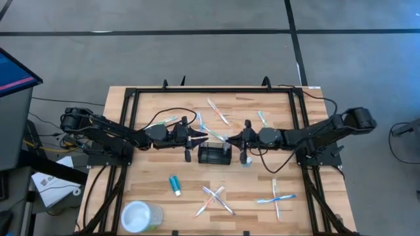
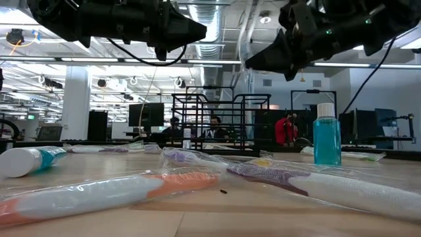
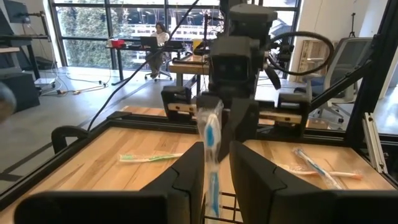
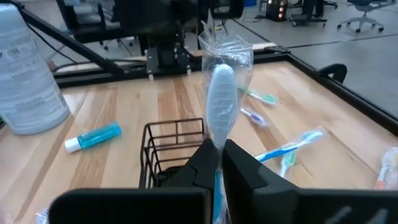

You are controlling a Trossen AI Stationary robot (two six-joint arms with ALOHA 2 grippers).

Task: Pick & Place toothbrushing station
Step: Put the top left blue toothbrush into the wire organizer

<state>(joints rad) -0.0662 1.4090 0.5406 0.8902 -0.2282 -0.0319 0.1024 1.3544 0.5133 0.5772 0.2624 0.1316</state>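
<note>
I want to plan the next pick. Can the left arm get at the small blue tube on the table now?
Probably yes. The right gripper holds a wrapped toothbrush in its jaws above the black caddy. The tube lies uncovered nearby, so the path looks free, with the left jaws empty.

High view: mounted overhead, facing straight down, far enough to take in the whole table [image 1: 151, 124] and surrounding floor. Low view: set at table-top level at the near edge, facing level across the boards into the room, very close to the wrapped toothbrushes [image 2: 118, 191]. Each wrist view looks forward along its arm toward the other arm. All four views share the black wire caddy [image 1: 213, 155] at table centre.
</note>
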